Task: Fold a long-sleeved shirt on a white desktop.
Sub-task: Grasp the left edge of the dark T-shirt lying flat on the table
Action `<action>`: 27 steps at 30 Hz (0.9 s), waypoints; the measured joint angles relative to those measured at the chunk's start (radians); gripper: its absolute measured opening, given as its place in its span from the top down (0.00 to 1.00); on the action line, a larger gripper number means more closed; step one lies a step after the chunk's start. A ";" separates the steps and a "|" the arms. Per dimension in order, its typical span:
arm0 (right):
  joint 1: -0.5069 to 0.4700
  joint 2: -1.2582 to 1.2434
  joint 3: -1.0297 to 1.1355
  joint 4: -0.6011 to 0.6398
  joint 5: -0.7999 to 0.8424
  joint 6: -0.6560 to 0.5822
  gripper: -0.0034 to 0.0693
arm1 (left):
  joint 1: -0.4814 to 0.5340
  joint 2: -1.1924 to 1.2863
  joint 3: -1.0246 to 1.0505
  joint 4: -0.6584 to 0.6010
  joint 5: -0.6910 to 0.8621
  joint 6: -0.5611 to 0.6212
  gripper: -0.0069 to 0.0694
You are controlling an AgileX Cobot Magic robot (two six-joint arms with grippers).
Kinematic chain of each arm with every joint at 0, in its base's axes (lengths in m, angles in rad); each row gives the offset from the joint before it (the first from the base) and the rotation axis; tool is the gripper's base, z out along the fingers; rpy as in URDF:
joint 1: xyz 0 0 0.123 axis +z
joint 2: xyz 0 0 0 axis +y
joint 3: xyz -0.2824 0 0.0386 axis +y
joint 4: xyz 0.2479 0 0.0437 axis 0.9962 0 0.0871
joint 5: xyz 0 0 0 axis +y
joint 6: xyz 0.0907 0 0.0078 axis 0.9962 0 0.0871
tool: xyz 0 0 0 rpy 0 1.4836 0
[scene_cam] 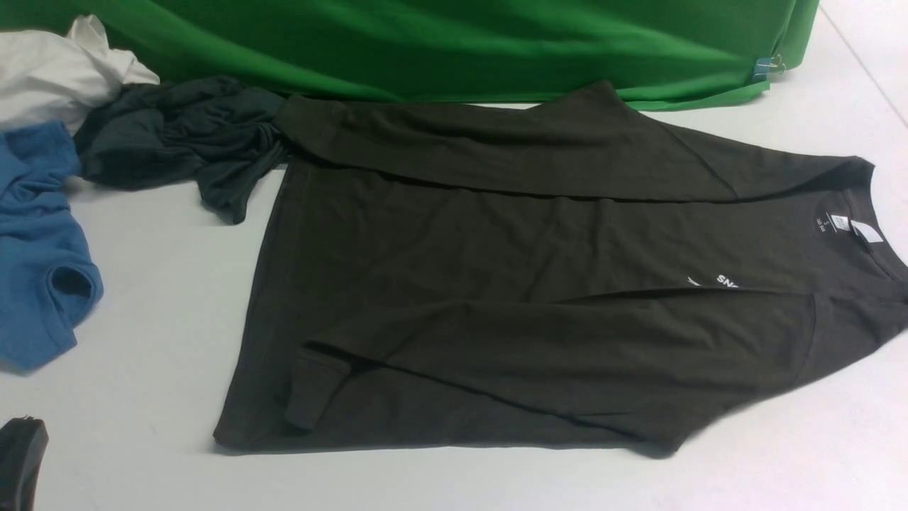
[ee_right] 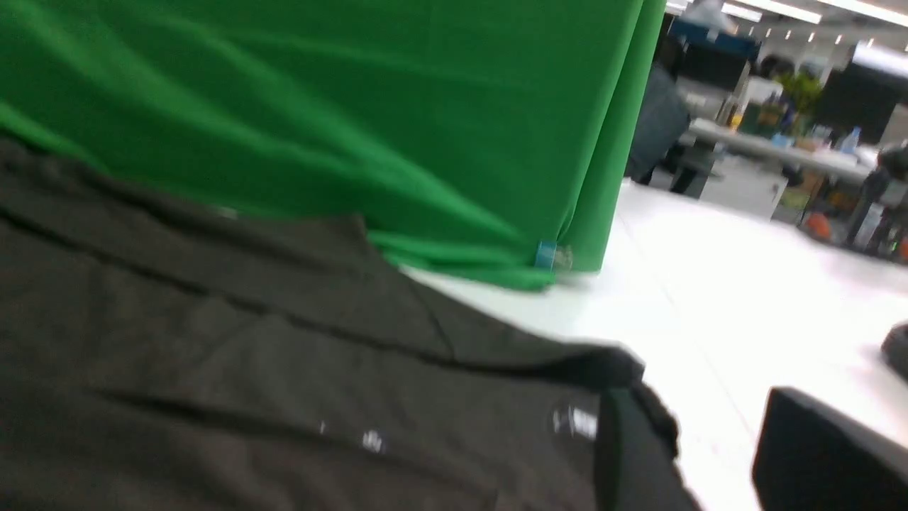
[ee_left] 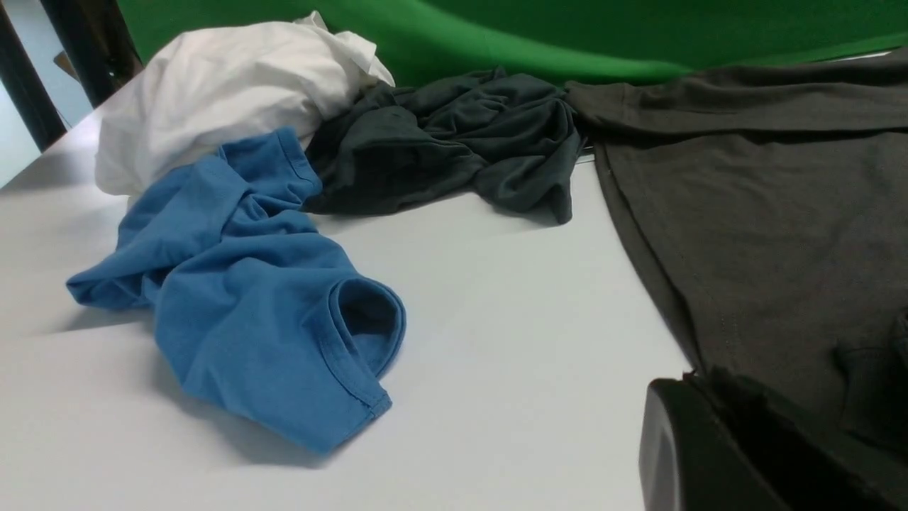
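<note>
Left pincer [scene_cam: 20, 461] showed in the front view only as a dark corner at near left; it was shut and held nothing. The shirt [scene_cam: 539, 284] lay flat on the desktop [scene_cam: 142, 319], collar [scene_cam: 887, 259] right, both sleeves [scene_cam: 496, 142] across the body, so folding hem [scene_cam: 248, 319] toward collar seemed next. In the left wrist view the hem [ee_left: 649, 241] had bare desktop beside it, but a teal garment [ee_left: 454, 142] touched its far corner. In the right wrist view the right pincer [ee_right: 823, 461] was blurred near the collar [ee_right: 603, 367]; state unclear.

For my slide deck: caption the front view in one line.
The long-sleeved shirt lies flat on the white desktop, both sleeves folded in across its body.
</note>
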 joint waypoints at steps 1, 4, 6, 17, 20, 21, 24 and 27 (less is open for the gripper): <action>0.000 0.000 0.000 0.000 -0.032 0.000 0.62 | 0.000 0.000 0.000 0.004 -0.001 0.000 0.86; 0.000 0.000 0.000 0.000 -0.156 0.010 0.62 | 0.000 0.000 0.000 0.008 -0.042 0.000 0.86; 0.000 0.000 0.000 0.000 -0.234 0.020 0.62 | 0.000 0.000 0.000 0.000 -0.101 0.000 0.86; 0.000 0.000 0.000 0.000 -0.389 0.111 0.62 | 0.000 0.000 0.000 -0.020 -0.285 0.000 0.86; 0.000 0.000 0.000 0.002 -0.465 0.325 0.62 | 0.000 0.000 0.000 -0.022 -0.309 -0.001 0.86; 0.000 0.000 0.000 0.003 -0.502 0.401 0.62 | 0.000 0.000 0.000 -0.030 -0.336 -0.017 0.86; 0.000 0.003 0.000 0.003 -0.569 0.561 0.62 | 0.000 0.000 0.000 -0.078 -0.462 -0.139 0.86; 0.000 0.047 -0.037 0.004 -0.578 0.662 0.62 | 0.000 0.000 0.000 -0.103 -0.694 -0.275 0.86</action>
